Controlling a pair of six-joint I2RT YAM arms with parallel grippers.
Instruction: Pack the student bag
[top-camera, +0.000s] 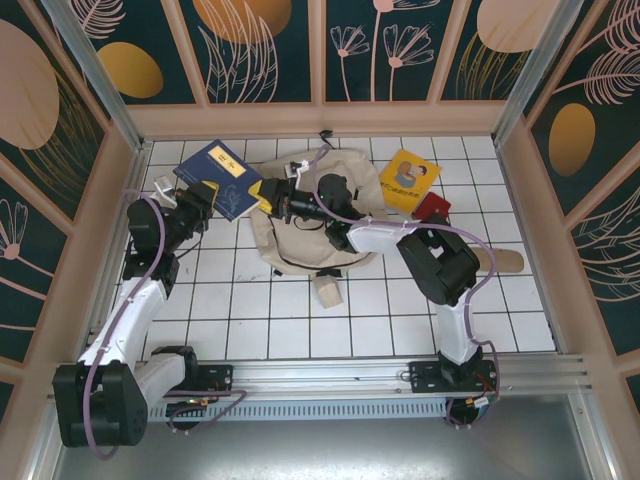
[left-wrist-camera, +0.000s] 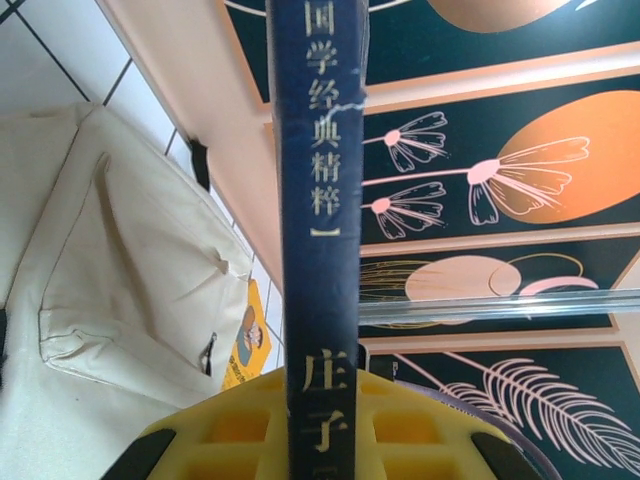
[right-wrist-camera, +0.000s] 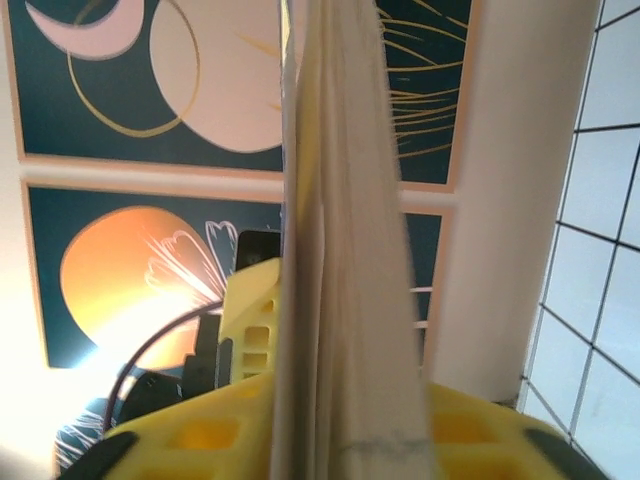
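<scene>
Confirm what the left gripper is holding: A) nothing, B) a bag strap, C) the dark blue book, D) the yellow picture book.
C: in the left wrist view, the spine of the dark blue book stands clamped in the left gripper.

You've got matt beige cloth on the student bag (left-wrist-camera: 120, 270), a smooth navy book (left-wrist-camera: 320, 200), and glossy white tiles (top-camera: 300, 320) lower centre.
</scene>
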